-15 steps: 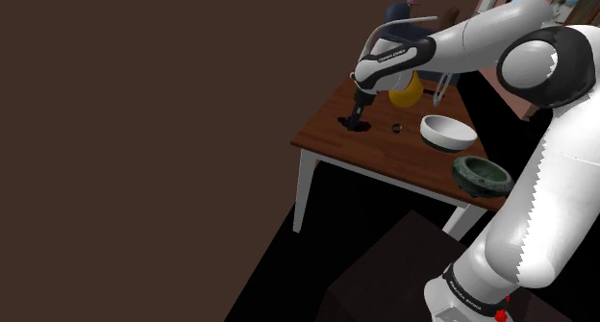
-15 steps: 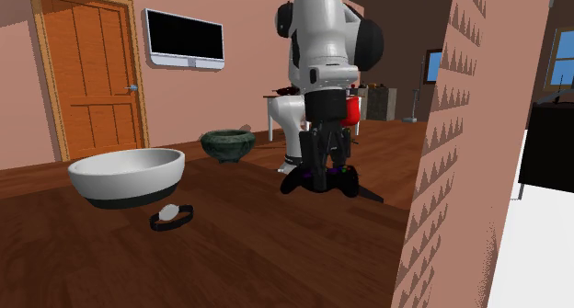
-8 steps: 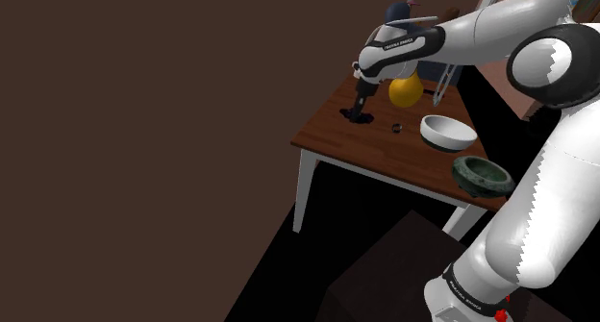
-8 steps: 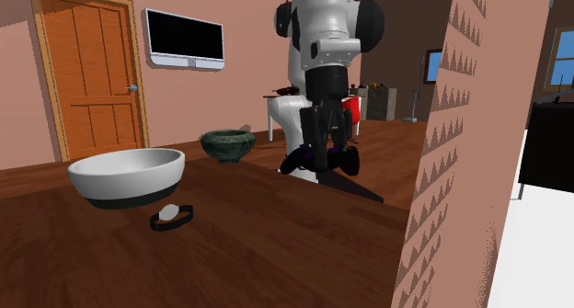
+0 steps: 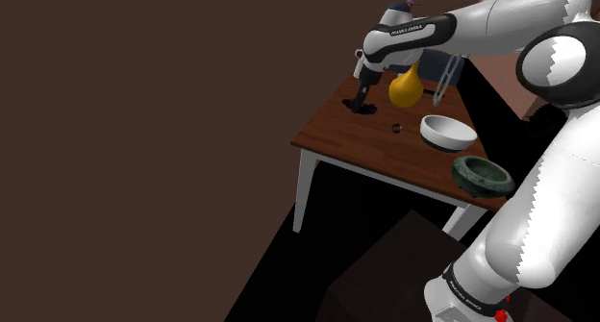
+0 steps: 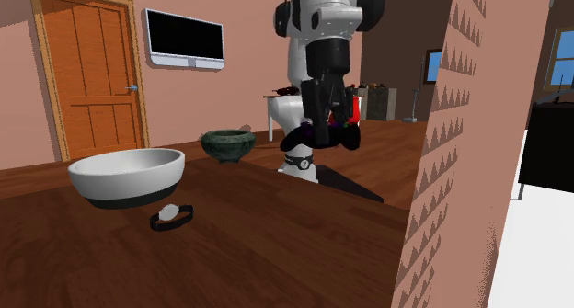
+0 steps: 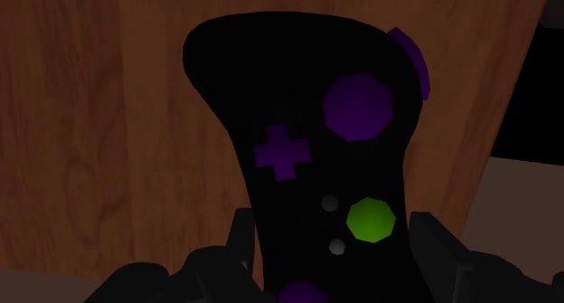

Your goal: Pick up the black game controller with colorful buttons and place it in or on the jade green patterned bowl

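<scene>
The black game controller (image 7: 307, 138) with purple and green buttons hangs clasped between my black fingers (image 7: 242, 249), above the brown wooden table (image 7: 99, 120). In the second exterior view the gripper (image 6: 326, 131) is shut on the controller (image 6: 331, 137) well above the tabletop (image 6: 276, 251), a dark gap past the table's edge lying below. The shoulder view has the gripper (image 5: 363, 97) and controller (image 5: 362, 107) over the table's far left corner. The dark green patterned bowl (image 5: 481, 174) (image 6: 227, 144) stands at the table's near right end in the shoulder view, far from the gripper.
A white bowl (image 5: 447, 131) (image 6: 127, 176) sits between the gripper and the green bowl. A small black ring-like item (image 5: 397, 128) (image 6: 171, 218) lies near it. A yellow object (image 5: 405, 87) stands behind the arm. A textured wall pillar (image 6: 460, 168) rises at the second exterior view's right.
The gripper has risen from the tabletop with the controller held in it; the controller now hangs in the air instead of resting on the wood.
</scene>
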### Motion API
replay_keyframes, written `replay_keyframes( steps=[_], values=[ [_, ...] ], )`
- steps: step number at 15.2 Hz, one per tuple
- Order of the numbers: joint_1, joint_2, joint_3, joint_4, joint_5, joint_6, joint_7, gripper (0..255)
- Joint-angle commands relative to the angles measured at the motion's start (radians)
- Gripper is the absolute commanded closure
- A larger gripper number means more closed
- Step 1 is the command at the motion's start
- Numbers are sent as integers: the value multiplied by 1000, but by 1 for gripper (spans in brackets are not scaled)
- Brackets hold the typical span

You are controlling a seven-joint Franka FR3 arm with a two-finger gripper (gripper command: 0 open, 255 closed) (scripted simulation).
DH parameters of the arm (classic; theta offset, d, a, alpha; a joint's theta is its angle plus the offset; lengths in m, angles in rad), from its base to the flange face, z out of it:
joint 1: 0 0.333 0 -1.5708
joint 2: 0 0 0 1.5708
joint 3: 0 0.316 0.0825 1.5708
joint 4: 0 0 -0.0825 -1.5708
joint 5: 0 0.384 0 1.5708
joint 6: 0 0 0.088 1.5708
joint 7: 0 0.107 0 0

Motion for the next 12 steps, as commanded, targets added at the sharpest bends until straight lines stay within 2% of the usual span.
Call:
replay_keyframes(
  steps=[1,6,12],
  values=[
    [-1,-5,-1,19,-3,-24,2,255],
    [0,-15,-2,64,-10,-78,9,255],
    [-28,-228,-25,-172,-84,-44,-17,255]
  ],
)
